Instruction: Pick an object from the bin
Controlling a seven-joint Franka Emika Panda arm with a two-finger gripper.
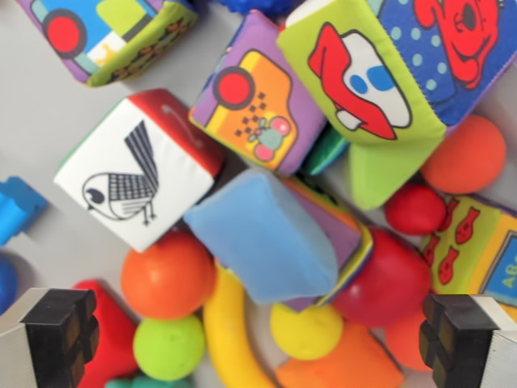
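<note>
One soft, light blue block (plush) at 12 o'clock from gripper, jaws wide, empty; squeeze its flat sides.

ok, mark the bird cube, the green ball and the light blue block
bird cube [129, 182]: wrist view, white face with the bird
green ball [168, 347]: wrist view, its middle
light blue block [262, 236]: wrist view, top blue face
</note>
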